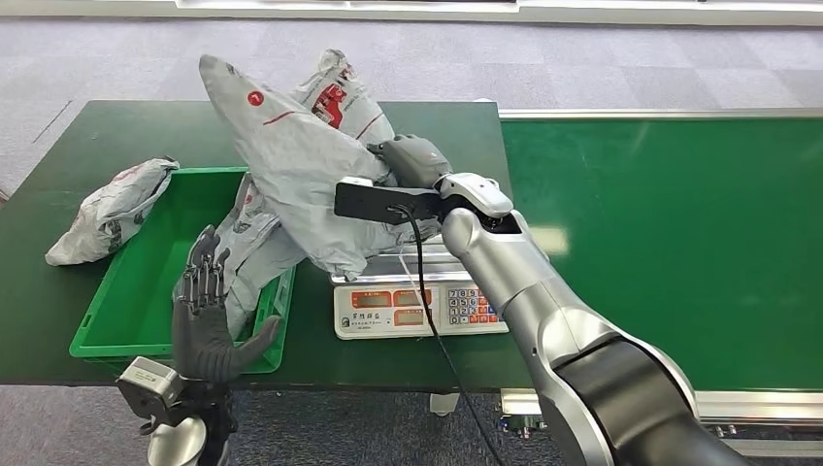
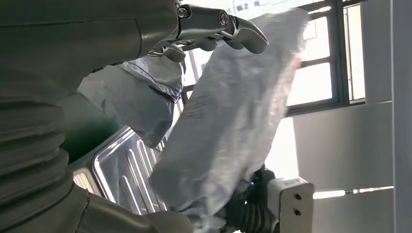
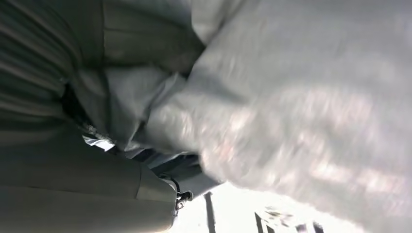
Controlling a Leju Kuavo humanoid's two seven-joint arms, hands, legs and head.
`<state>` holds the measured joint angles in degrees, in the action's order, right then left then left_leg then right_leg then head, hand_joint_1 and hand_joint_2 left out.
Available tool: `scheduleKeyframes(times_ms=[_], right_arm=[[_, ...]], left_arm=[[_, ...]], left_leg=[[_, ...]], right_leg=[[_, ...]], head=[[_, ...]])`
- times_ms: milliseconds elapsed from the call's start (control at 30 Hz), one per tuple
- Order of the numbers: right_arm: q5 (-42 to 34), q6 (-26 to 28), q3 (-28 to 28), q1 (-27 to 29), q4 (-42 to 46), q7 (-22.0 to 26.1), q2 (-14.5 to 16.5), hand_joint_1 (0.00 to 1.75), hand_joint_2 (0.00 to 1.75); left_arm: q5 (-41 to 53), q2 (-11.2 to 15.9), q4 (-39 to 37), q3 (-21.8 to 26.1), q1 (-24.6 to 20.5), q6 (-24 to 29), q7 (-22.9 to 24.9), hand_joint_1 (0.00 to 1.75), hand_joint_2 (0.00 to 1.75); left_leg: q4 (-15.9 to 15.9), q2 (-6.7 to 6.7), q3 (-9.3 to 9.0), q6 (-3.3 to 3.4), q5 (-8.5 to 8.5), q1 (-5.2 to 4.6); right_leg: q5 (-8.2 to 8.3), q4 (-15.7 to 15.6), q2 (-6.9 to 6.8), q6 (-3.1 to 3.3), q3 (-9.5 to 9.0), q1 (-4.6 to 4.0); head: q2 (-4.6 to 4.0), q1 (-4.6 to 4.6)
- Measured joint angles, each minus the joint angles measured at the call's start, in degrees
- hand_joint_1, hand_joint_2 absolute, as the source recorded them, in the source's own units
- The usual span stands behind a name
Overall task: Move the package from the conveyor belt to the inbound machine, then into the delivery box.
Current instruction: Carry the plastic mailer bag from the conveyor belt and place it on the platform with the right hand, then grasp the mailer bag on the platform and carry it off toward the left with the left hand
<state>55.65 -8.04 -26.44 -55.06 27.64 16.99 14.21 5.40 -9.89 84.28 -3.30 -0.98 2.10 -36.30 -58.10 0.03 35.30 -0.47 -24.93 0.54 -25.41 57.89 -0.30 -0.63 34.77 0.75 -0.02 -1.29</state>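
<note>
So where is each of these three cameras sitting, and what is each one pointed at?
Head view: high on the body, looking down at the dark green table; both silver arms show, the right hand holding a grey plastic mailer bag above the scale.
Left wrist view: behind the left hand, facing up toward windows.
Right wrist view: behind the right hand, pressed against blurred grey plastic.
Shared: the held bag appears in the head and left wrist views.

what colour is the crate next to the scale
Bright green; the crate shows best in the head view.
</note>
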Motion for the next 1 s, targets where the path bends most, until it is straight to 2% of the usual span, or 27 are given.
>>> scheduleKeyframes(times_ms=[133,200,767,867,1000], right_arm=[[2.13,-4.98,-1.85,-0.62,-2.15,-8.30,-0.02,0.00,1.75],[2.34,-6.26,-2.50,-0.75,-2.90,-10.38,-0.13,0.00,1.75],[1.04,-5.96,-3.39,-0.89,-3.65,-8.61,-1.12,0.00,1.75],[0.02,-3.73,-3.40,-0.88,-3.65,-6.52,-1.13,0.00,1.75],[-4.08,0.05,-3.03,-0.71,-2.81,-0.71,-1.07,0.00,1.75]], left_arm=[[1.16,0.07,0.58,0.43,-0.09,1.04,1.13,0.00,1.75],[1.85,0.16,1.04,0.71,-0.23,1.52,1.56,0.00,1.75],[3.59,0.58,2.84,1.49,-1.11,2.06,1.76,0.00,1.75],[5.39,0.58,2.97,1.49,-1.50,2.45,1.22,0.00,1.75],[7.62,0.59,3.30,1.44,-3.92,3.17,1.05,0.00,1.75]], left_leg=[[0.00,0.00,0.00,0.00,0.00,0.00],[0.00,0.01,0.00,-0.01,0.00,0.00],[0.00,0.02,0.00,-0.01,0.00,0.00],[-0.01,0.02,0.00,-0.01,0.00,0.00],[-0.01,0.01,-0.01,-0.03,0.02,0.00]], right_leg=[[0.00,0.00,0.00,0.00,0.01,-0.02],[0.00,0.00,0.01,0.00,0.03,-0.03],[0.00,0.00,0.02,0.00,0.04,-0.03],[0.00,0.00,0.02,0.01,0.05,-0.03],[0.01,0.00,0.02,0.01,0.05,-0.03]], head=[[-0.01,0.00],[0.00,0.00],[0.00,0.00],[0.00,0.00],[0.00,0.00]])
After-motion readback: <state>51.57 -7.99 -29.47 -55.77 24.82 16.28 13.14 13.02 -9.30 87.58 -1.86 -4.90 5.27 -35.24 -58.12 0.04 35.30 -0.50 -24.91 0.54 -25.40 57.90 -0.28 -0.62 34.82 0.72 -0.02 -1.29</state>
